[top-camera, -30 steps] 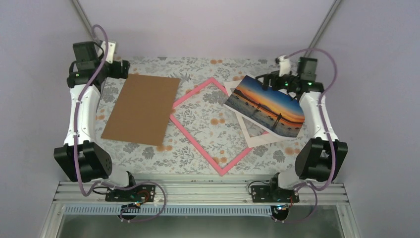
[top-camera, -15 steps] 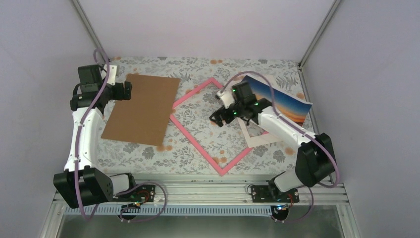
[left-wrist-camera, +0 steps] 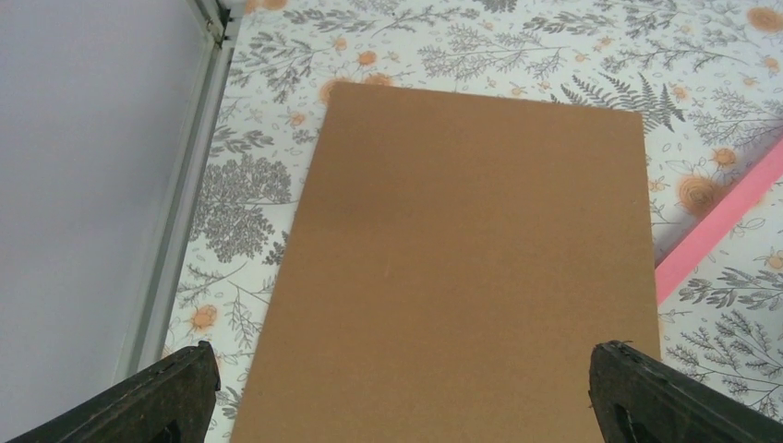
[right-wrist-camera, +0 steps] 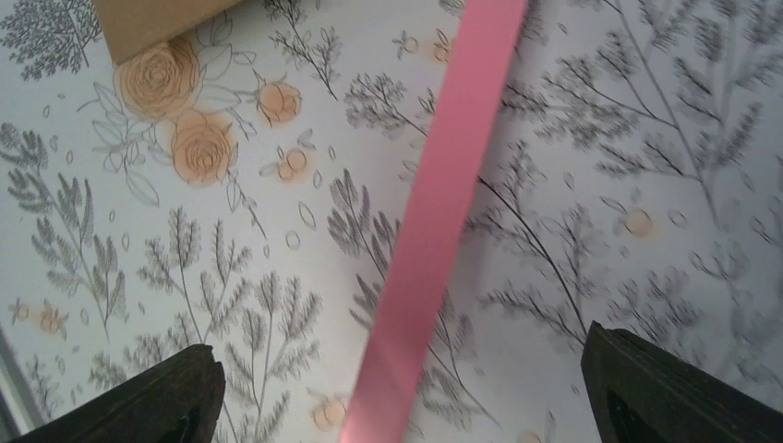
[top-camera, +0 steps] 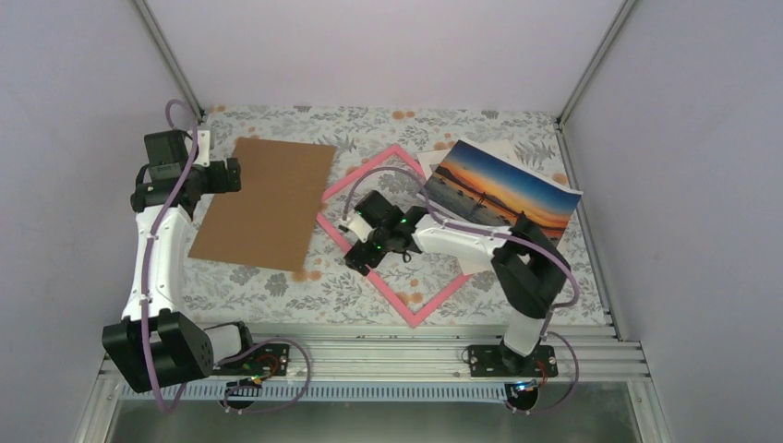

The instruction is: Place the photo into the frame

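Right tool (right-wrist-camera: pixel 406 392) spread wide over thin pink frame (right-wrist-camera: pixel 443 185); left tool (left-wrist-camera: pixel 397 392) wide above matte brown cardboard (left-wrist-camera: pixel 471 231)

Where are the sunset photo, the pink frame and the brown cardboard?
photo (top-camera: pixel 503 185), top view, middle of the print.
frame (right-wrist-camera: pixel 434 231), right wrist view, its pink border.
brown cardboard (left-wrist-camera: pixel 471 258), left wrist view, sheet's centre.

The floral tabletop (top-camera: pixel 277 281) carries a brown cardboard sheet (top-camera: pixel 266 201) at left, a pink frame (top-camera: pixel 369 166) centrally, and a white mat board (top-camera: pixel 473 264) toward the far right.
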`<action>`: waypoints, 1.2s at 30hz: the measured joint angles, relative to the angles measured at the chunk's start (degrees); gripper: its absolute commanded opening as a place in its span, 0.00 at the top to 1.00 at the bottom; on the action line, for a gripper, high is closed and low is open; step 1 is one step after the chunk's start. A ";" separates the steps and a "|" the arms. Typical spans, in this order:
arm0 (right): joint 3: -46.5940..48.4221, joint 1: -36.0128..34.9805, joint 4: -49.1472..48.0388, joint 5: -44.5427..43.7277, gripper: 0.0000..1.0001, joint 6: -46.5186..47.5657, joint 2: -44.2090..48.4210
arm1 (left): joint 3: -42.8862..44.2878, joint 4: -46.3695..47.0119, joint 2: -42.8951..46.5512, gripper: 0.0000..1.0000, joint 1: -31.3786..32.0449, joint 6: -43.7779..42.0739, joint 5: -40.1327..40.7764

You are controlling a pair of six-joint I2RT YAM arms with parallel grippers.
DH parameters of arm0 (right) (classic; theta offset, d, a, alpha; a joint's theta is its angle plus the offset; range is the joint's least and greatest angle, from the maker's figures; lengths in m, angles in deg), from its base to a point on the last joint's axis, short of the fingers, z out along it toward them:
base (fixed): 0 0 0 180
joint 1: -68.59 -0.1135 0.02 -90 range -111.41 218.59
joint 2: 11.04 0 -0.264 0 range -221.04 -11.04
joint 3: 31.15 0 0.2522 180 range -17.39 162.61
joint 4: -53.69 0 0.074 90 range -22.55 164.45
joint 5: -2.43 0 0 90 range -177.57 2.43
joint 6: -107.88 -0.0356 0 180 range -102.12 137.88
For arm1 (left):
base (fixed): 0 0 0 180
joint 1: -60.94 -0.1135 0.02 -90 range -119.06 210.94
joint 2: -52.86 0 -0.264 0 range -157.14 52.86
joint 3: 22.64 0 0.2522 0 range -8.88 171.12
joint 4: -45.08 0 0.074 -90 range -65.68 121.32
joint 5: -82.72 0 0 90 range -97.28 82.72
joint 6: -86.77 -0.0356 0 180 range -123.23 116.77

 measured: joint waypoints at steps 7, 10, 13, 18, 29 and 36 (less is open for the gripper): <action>6.01 -3.54 -1.73 -4.85 0.13 -2.34 -8.39 | -1.99 0.55 0.00 0.00 -0.07 0.85 1.53; 7.32 -4.20 -2.21 -7.45 0.16 -3.30 -10.47 | -2.71 0.94 0.00 0.00 -0.11 1.09 1.95; 8.50 -4.50 -2.60 -10.14 0.21 -4.33 -12.48 | -4.11 2.14 -0.02 0.00 0.35 1.81 2.78; 9.90 -4.50 -3.41 -13.86 0.26 -5.42 -15.56 | -5.66 3.45 -1.42 0.00 2.73 2.99 5.53; 10.86 -2.91 -6.23 -16.65 0.48 -8.44 -17.75 | -7.45 7.02 -7.10 0.00 11.43 7.15 14.64; 10.84 -0.28 -6.25 -15.96 0.57 -9.42 -17.75 | -5.99 9.53 -17.33 0.00 21.73 9.46 18.01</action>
